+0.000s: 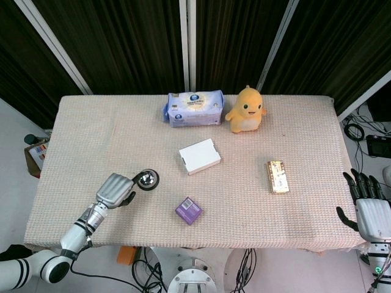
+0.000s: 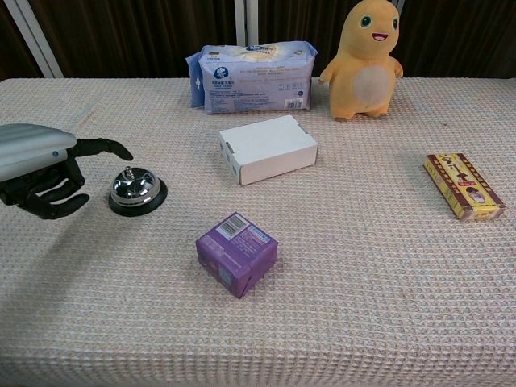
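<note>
My left hand [image 2: 44, 173] hovers just above the call bell [image 2: 137, 191] near the bench's [image 1: 256, 207] left edge, holding nothing, one finger out. Bell looks rigid, slick chrome; I'd press its top button.

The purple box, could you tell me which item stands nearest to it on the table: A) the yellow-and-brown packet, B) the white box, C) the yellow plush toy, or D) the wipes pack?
B: the white box lies just behind the purple box, closer than the other three.
</note>
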Controlling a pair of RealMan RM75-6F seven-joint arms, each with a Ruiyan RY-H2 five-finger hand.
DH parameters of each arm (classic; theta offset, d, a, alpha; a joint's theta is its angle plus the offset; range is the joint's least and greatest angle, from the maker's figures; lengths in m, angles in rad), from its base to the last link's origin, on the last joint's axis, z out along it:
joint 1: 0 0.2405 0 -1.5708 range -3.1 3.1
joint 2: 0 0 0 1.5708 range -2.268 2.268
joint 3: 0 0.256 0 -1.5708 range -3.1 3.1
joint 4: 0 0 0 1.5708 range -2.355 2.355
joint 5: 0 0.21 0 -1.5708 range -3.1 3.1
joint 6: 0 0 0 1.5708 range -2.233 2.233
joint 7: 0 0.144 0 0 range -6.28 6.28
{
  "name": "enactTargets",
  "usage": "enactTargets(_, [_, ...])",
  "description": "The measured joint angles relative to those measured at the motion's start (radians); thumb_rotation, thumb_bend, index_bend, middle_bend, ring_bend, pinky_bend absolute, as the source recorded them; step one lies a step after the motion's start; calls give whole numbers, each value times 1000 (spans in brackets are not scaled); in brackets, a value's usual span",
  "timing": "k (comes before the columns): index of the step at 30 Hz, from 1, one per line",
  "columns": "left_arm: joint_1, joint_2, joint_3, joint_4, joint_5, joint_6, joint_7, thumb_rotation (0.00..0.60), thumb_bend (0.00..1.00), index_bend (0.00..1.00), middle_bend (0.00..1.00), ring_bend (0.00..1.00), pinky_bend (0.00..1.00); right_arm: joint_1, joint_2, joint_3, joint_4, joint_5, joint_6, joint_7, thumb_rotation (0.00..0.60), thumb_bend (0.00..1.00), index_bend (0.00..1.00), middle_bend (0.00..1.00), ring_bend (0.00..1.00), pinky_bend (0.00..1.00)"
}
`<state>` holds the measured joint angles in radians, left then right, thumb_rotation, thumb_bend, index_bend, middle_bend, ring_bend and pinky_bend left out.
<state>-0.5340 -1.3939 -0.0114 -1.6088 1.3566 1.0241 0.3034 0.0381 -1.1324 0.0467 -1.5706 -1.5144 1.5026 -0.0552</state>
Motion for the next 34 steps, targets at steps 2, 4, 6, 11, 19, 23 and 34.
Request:
enactTargets(2, [2,2,0,0,2,1,-2,600,504,147,838,819,794,0,-2,-1,2,0,-1,1,600,214,0,0,0,0])
enactTargets(4, [1,3,4,1,-5,-10,2,600,504,147,838,819,794,0,-3,-1,4,1,-2,2,600,214,0,0,0,0])
enactTargets(6, [-2,3,9,1,-15,-26,8,600,503,148,838,819,794,1,-4,-1,5,2,-4,2,600,214,0,0,0,0])
enactTargets(11, [-9,-2,17,5,-49,-60,28,600,503,150,838,819,794,1,-6,-2,6,1,-5,-3,600,214,0,0,0,0])
enactTargets(19, [18,35,10,-48,-5,51,49,600,503,150,838,818,793,-3,-3,0,4,-1,5,5,600,214,0,0,0,0])
enactTargets(23, [74,75,16,-84,49,191,68,600,455,148,787,786,772,-4,-2,-2,7,-4,8,12,600,214,0,0,0,0])
enactTargets(34, [388,158,145,47,214,591,-106,385,0,70,0,15,213,-12,17,-36,6,-33,-5,19,600,176,0,0,0,0])
